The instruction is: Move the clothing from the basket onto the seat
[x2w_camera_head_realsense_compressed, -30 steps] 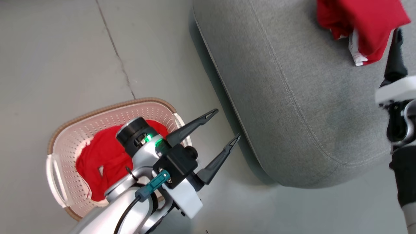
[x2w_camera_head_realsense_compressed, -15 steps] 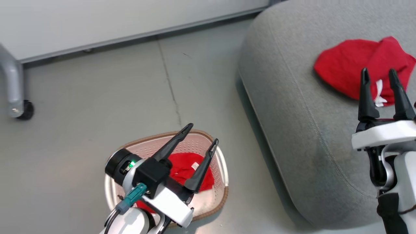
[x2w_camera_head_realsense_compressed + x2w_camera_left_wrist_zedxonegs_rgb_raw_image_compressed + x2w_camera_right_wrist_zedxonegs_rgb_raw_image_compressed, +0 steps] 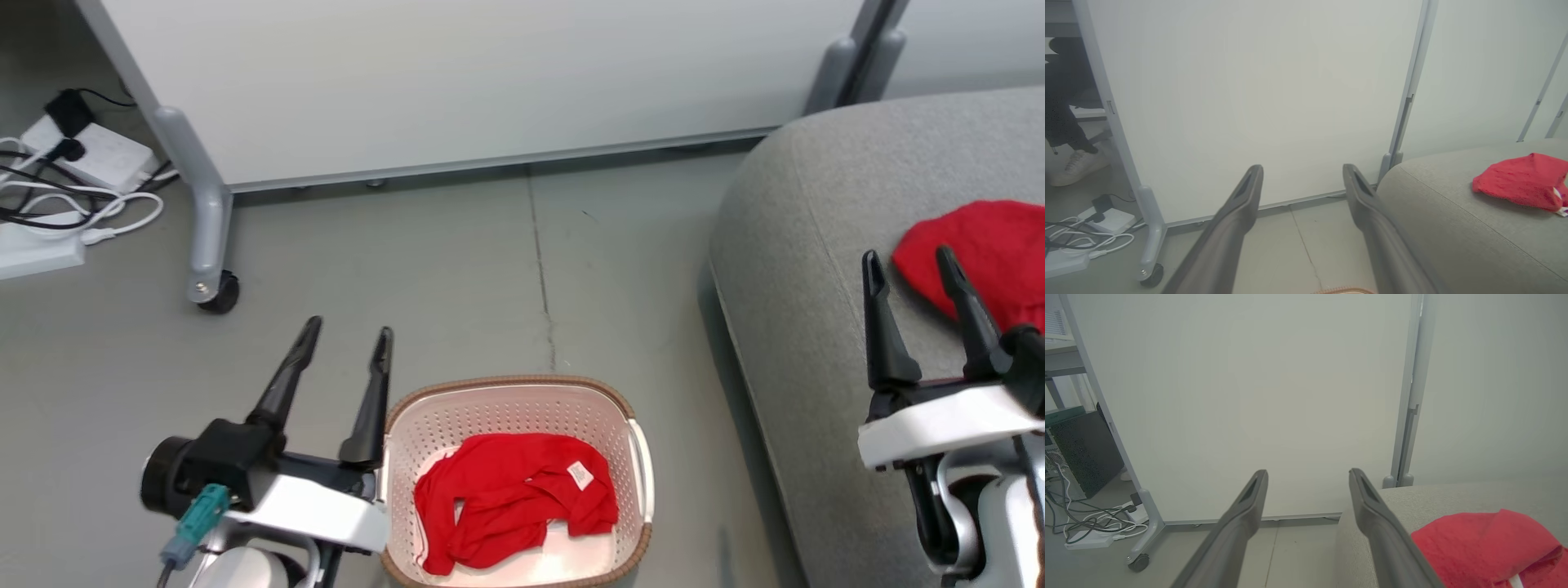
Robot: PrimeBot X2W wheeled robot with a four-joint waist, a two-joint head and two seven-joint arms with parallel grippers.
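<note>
Dark fingers of the left gripper (image 3: 349, 328) and right gripper (image 3: 906, 255) stand spread and empty. Red clothing (image 3: 510, 506) lies in the basket (image 3: 506, 382) between them; a second garment (image 3: 984, 245) rests on the seat (image 3: 800, 269). The next pickup seems in hand: one arm must dip into the basket and close on cloth.

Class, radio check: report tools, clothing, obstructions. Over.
Left tool, right tool: open, empty. One red garment on seat, second garment in basket. No obstruction seen.

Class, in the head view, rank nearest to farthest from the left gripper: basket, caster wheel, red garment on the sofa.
1. basket, beside the left gripper, on its right.
2. caster wheel, ahead, leftward.
3. red garment, far right on the sofa.
</note>
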